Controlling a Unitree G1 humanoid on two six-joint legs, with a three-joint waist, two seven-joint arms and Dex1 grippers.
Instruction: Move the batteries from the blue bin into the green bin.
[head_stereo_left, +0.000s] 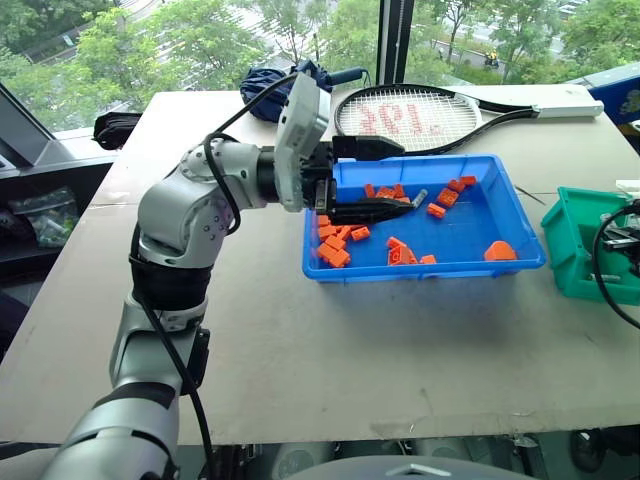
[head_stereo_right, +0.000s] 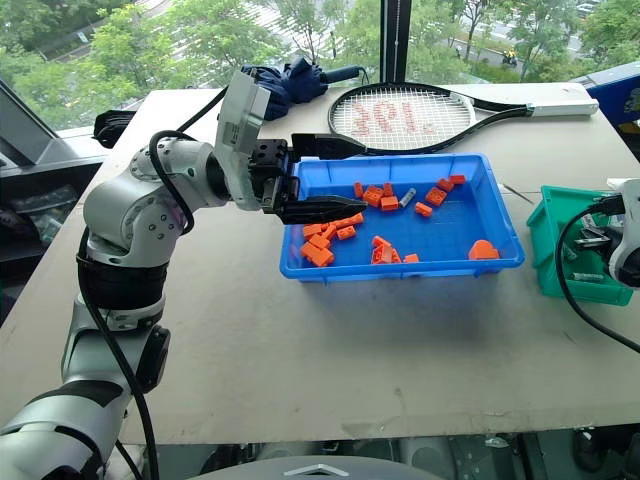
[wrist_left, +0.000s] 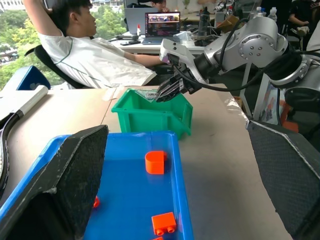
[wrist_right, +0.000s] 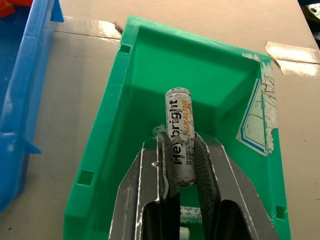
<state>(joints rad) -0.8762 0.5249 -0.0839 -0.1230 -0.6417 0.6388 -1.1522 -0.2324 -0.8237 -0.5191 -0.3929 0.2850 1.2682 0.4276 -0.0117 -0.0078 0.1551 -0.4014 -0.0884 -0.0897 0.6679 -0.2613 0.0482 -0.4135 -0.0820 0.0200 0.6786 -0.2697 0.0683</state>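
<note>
I've got the right gripper (wrist_right: 186, 165) pinching a Heybright alkaline battery (wrist_right: 180, 135) over the green bin (wrist_right: 125, 120) by the table's right edge; more batteries already lie inside. Left gripper (head_stereo_left: 365, 180) is spread over the blue bin (head_stereo_left: 425, 268); one battery (head_stereo_left: 418, 196) remains near its far rim among orange bricks (head_stereo_left: 340, 245).

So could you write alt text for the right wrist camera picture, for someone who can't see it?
The right gripper holds a grey battery between its jaws, over the inside of the green bin. More batteries lie at the bin's bottom. The bin sits on a brown table, with the blue bin's edge beside it.
</note>
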